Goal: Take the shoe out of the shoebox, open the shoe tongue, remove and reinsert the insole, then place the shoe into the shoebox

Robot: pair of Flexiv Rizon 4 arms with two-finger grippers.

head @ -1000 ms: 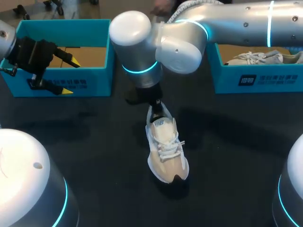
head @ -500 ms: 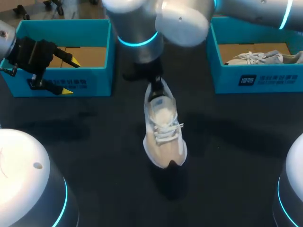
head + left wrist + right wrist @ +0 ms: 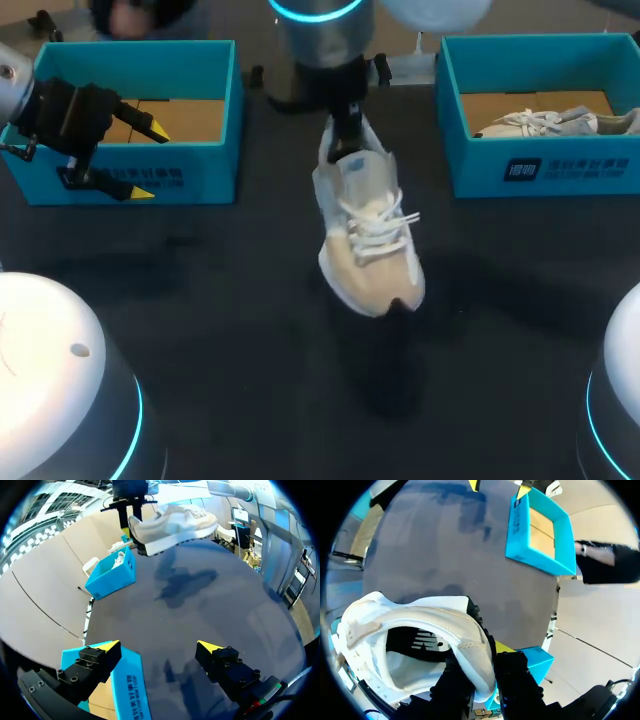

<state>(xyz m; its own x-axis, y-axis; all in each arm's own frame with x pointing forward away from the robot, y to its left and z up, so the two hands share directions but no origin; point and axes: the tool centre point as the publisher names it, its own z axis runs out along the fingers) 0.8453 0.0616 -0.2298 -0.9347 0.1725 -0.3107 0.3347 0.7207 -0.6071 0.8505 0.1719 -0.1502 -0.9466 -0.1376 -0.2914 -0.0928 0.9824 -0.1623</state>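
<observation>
Robotics lab is indicated. A left arm point(image 3: 12, 85) and a right arm point(image 3: 320, 30), grey with lit cyan rings, are stationed at a dark worktop point(image 3: 200, 300). A left shoebox point(image 3: 205, 175) and a right shoebox point(image 3: 570, 165), both teal, are laid out.

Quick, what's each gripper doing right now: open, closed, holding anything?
Left gripper: jaws open, holding nothing.
Right gripper: jaws shut on the white shoe at its heel collar, shoe off the table.
</observation>
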